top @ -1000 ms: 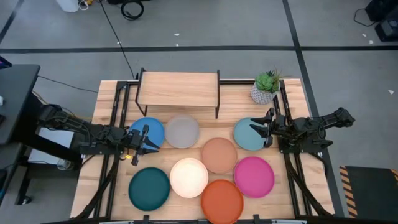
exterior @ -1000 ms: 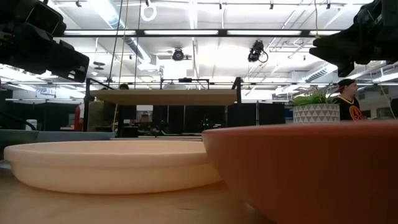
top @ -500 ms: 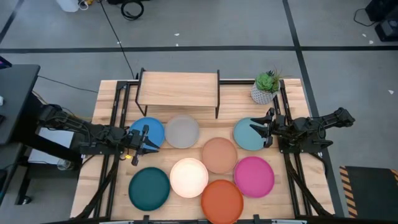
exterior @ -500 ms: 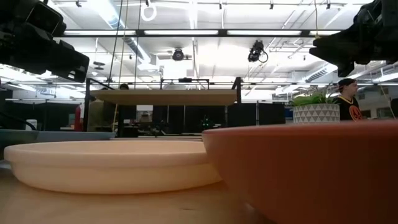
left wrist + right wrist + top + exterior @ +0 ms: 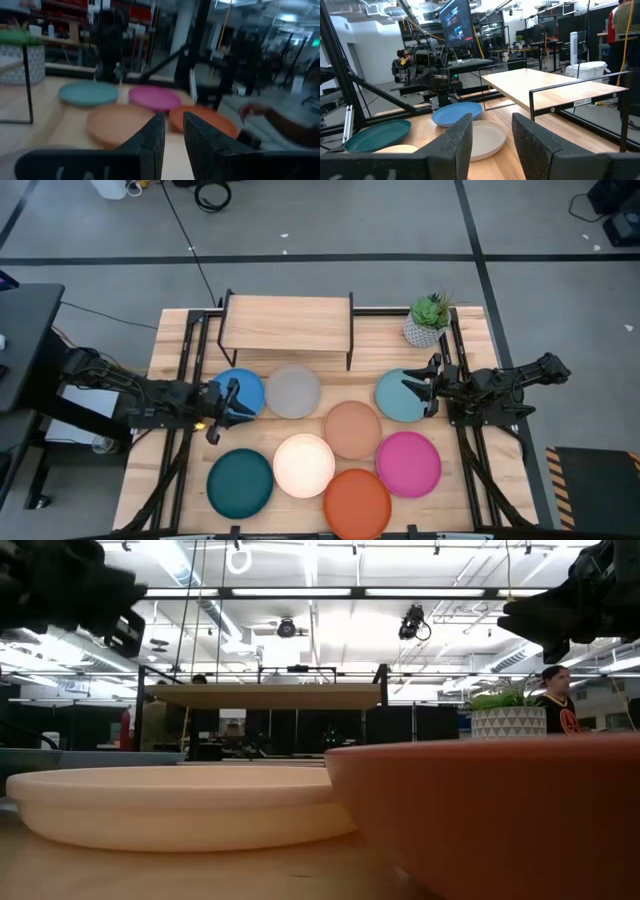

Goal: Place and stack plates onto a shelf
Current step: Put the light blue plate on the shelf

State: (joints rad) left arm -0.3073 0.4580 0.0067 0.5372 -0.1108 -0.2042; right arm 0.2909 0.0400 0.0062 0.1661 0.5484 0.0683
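Observation:
Eight plates lie flat on the table in the high view: blue point(image 5: 240, 392), grey point(image 5: 294, 391), light blue point(image 5: 398, 396), peach point(image 5: 352, 429), cream-white point(image 5: 304, 465), dark teal point(image 5: 240, 483), orange point(image 5: 357, 502) and magenta point(image 5: 408, 463). The shelf point(image 5: 287, 325) stands on its black legs at the far edge, with nothing on its top. My left gripper point(image 5: 227, 404) hovers open with a narrow gap at the blue plate's near-right rim. My right gripper point(image 5: 429, 387) hovers open above the light blue plate's right rim. Neither touches a plate.
A potted plant point(image 5: 426, 322) stands at the far right corner beside the shelf. Black frame rails point(image 5: 190, 350) run along both table sides. A person point(image 5: 556, 698) stands in the room behind the plant. A blurred hand point(image 5: 250, 112) shows beyond the table in the left wrist view.
My left gripper has risen a little and turned about its wrist; the yellow light seen on it before still shows from above. The right arm and all plates have stayed where they were.

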